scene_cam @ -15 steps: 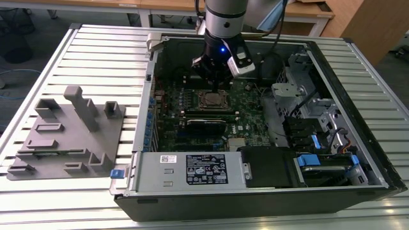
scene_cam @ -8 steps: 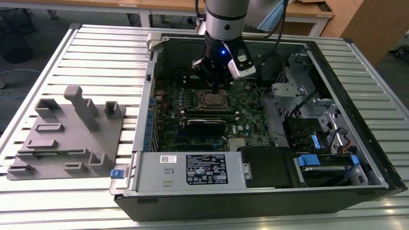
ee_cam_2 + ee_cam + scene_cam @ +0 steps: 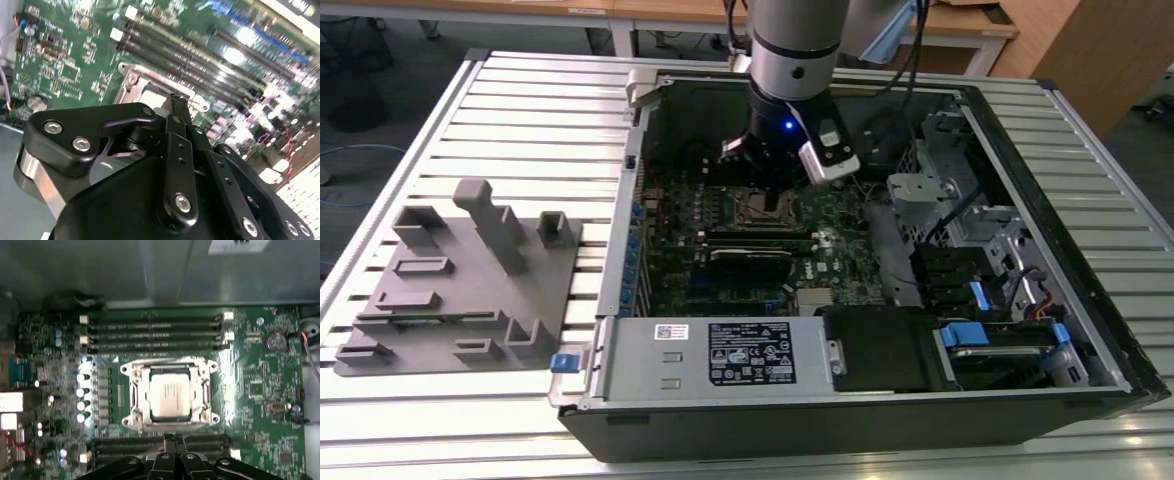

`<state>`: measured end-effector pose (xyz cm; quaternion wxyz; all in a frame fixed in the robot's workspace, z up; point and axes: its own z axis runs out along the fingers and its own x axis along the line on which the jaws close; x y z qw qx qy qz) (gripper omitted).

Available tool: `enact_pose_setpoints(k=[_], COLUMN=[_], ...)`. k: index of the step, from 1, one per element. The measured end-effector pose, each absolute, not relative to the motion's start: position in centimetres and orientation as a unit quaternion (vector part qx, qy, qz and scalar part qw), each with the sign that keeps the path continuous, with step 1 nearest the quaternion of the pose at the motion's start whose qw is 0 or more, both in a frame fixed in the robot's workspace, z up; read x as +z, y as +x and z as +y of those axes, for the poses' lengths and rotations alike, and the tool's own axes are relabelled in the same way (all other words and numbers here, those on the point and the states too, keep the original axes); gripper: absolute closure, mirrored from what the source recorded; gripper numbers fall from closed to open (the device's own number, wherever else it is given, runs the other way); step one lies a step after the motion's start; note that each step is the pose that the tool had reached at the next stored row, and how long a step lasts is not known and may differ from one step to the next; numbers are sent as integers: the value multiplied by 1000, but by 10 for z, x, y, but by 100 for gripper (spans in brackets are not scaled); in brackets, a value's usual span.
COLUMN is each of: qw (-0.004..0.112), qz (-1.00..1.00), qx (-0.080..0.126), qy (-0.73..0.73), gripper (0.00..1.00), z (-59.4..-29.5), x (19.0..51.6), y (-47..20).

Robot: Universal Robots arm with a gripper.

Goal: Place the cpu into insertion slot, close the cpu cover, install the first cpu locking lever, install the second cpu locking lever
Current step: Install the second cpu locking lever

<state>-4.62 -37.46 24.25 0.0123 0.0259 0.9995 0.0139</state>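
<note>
From my remote seat, the nearest thing in the first wrist view is my gripper (image 3: 173, 439), matte black jointed links studded with small screws. Its two fingers (image 3: 168, 446) are pressed together with nothing between them. Just beyond the tips, at twelve o'clock from them and not touching, lies the cpu (image 3: 170, 398): a flat square with a pale, brushed silver-grey face. It is seated in the insertion slot (image 3: 134, 405), and the cpu cover (image 3: 170, 369), a thin shiny metal frame with a square window, lies closed around it. Ribbed black memory slots (image 3: 155, 330) run farther off across the glossy green board (image 3: 260, 390). In the exterior view the arm hangs inside the open steel computer case (image 3: 1121, 330).
</note>
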Motion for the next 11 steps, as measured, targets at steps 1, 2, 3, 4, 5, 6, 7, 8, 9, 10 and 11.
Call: enact_pose_setpoints(k=[1, 2, 3, 4, 5, 6, 7, 8, 9, 10, 11], qw=[12, 12, 12, 12, 12, 12, 12, 12, 12, 12, 12], qz=[999, 999, 999, 999, 999, 999, 999, 999, 999, 999, 999], qx=[14, 14, 14, 14, 14, 14, 14, 14, 14, 14, 14], qy=[26, 26, 26, 26, 26, 26, 26, 26, 26, 26, 26], gripper=[89, 89, 89, 89, 89, 89, 89, 89, 89, 89, 89], z=[-377, -380, -382, -384, -385, -385, -385, -385, -385, -385, -385], x=[242, 242, 242, 242, 242, 242, 242, 242, 242, 242, 242], y=[-46, -46, -46, -46, -46, -46, -46, -46, -47, -48, -49])
